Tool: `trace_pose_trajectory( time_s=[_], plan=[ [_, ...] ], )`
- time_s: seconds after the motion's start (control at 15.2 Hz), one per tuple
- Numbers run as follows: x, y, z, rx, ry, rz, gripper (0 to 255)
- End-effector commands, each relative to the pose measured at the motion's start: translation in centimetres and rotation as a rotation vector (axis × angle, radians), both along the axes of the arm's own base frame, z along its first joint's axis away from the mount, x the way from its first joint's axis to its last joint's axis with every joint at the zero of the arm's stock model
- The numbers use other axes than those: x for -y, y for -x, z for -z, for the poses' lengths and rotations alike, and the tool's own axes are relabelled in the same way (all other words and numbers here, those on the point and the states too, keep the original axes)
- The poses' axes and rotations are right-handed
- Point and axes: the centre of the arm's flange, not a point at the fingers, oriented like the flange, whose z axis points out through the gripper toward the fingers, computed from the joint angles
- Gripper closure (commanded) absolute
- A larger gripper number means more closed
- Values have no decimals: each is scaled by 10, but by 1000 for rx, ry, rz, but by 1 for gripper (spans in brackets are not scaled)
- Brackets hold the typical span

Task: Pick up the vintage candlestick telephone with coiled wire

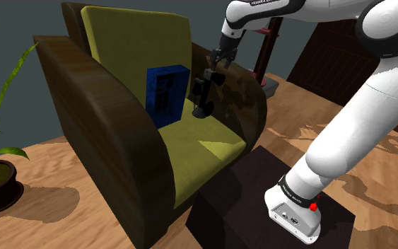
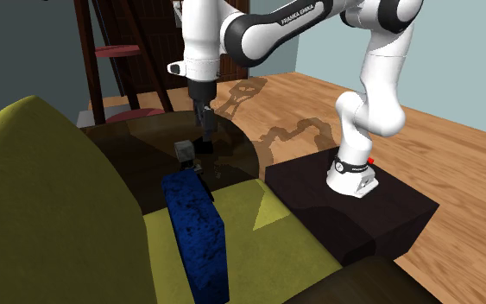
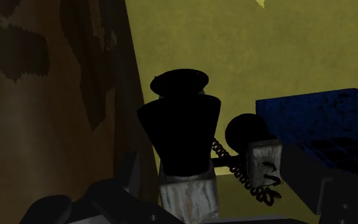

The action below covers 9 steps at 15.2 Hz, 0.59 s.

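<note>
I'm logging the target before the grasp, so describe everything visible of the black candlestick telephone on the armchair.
The black candlestick telephone has a flared dark body, a pale worn-looking stem, a round receiver at its side and a coiled cord. It stands upright on the olive-yellow seat cushion beside the blue box, with the black gripper just above; contact cannot be told.

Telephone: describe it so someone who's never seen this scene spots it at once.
Find the armchair with dark brown arms and a yellow-green seat. On the seat, near the arm at the shoulder view's right, stands the telephone, beside a flat blue box. Unlike the box, it is black and slim, with a coiled cord running to an earpiece.
</note>
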Motion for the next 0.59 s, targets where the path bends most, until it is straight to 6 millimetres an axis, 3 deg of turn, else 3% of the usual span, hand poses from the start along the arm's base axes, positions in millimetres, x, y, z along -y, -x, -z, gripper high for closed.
trace_pose_trajectory(
  time_s=[0.0,0.13,0.53],
  plan=[
    [8,-20,11,-6,-3,5,0],
    [15,-37,20,-10,-5,8,0],
    [15,-37,51,-10,-5,8,0]
  ],
)
